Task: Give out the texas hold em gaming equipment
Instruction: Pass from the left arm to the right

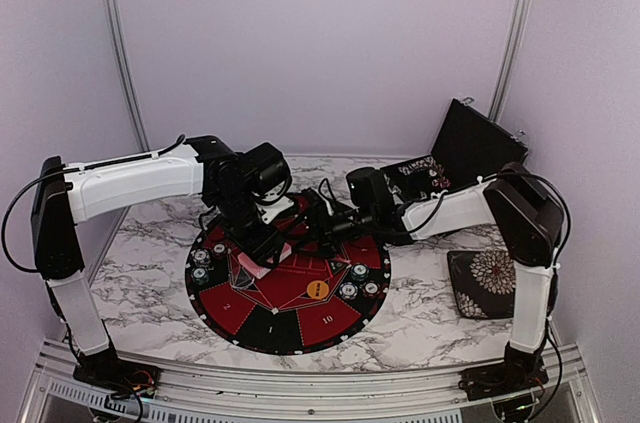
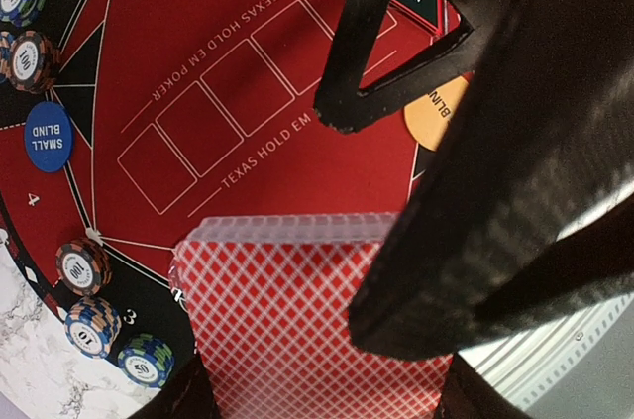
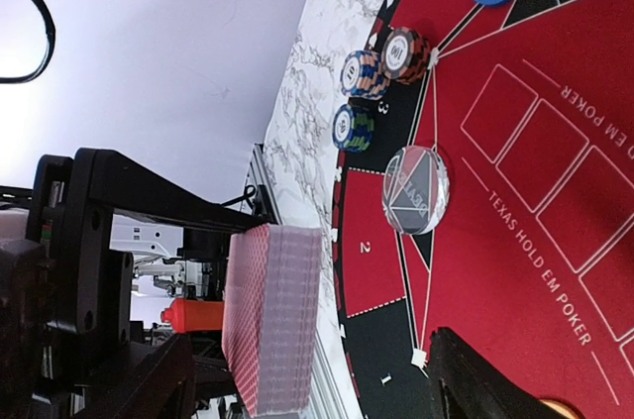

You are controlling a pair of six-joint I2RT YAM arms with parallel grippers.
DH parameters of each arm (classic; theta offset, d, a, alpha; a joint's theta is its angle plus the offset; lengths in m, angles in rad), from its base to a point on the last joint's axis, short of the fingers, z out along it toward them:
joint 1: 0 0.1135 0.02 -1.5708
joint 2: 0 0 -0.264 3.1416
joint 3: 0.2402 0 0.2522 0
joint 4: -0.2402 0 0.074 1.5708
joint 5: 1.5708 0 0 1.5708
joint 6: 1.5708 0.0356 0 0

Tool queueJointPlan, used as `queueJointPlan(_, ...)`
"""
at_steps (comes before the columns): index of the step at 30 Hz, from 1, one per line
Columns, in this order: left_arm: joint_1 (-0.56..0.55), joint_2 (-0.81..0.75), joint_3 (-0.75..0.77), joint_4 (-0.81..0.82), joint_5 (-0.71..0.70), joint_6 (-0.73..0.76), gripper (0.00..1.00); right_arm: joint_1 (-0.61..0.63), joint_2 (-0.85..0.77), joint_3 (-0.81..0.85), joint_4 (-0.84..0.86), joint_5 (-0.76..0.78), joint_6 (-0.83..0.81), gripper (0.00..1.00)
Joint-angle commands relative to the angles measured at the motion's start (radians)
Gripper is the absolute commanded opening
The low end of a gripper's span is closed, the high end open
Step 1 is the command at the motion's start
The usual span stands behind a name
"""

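Round poker mat [image 1: 250, 318], left claw [image 1: 262, 251] gripping card deck [image 2: 297, 330]

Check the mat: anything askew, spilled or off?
Nothing spilled or damaged. The chip stacks stand upright on the mat, and the small blind button lies flat. Only oddity: the card deck is off the mat, held on edge in the left tool.

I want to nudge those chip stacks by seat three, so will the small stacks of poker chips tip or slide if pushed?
The poker chip stacks are only a few chips high, so tipping seems unlikely. Loose discs may shear apart if pushed near the top. On the felt mat they would probably drag rather than glide.
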Motion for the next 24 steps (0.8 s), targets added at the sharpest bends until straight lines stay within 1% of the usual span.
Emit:
queueJointPlan(1,-0.011,0.01,0.038,-0.025,0.014,0.016,0.52,0.018,0.032,0.02,0.053,-0.019,0.025,0.78)
queueJointPlan(12,-0.016,0.012,0.045,-0.024,0.011,0.022,0.52,0.046,0.071,0.055,0.088,-0.044,0.053,0.76)
queueJointPlan(24,-0.017,-0.002,0.052,-0.024,-0.006,0.027,0.51,0.031,0.075,0.049,0.047,-0.018,0.036,0.71)
